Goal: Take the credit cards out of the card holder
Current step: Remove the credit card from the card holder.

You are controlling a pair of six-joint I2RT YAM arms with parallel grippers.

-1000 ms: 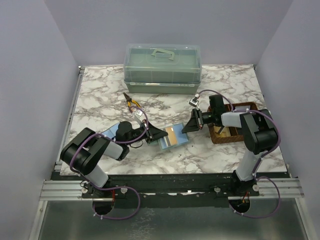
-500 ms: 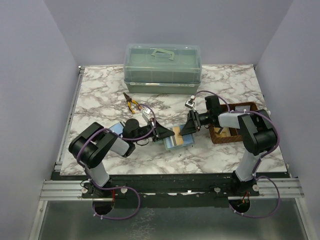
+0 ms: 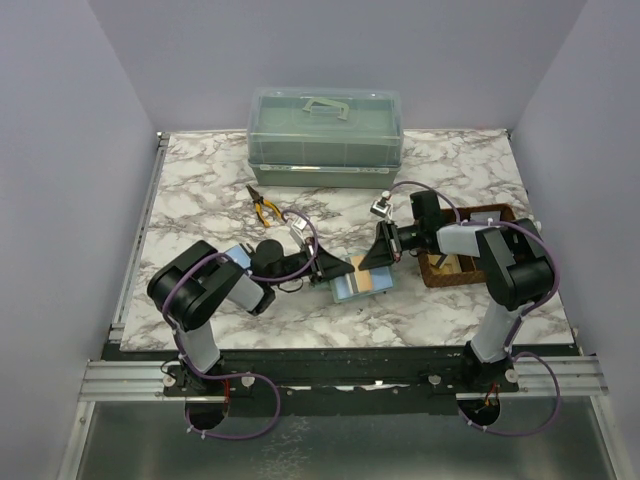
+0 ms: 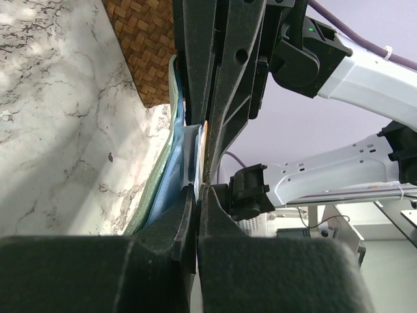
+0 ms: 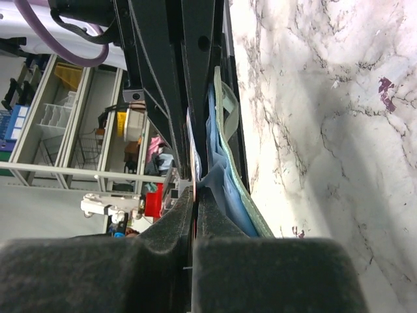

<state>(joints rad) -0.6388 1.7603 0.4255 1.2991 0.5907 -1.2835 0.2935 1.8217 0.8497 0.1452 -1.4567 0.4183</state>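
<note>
The card holder is held open above the marble between the two arms, grey-green outside and blue inside. A tan credit card sits in its right half. My left gripper is shut on the holder's left edge; in the left wrist view the blue lining runs up beside the fingers. My right gripper is shut on the card from the right. In the right wrist view the thin card edge sits between the pads, next to the blue pockets.
A translucent green storage box stands at the back. Yellow-handled pliers lie behind the left arm. A brown woven basket sits under the right arm. A blue panel shows beside the left arm.
The left gripper has slid the holder to the right, toward the right gripper. The right gripper has moved left and closed in on the card.
</note>
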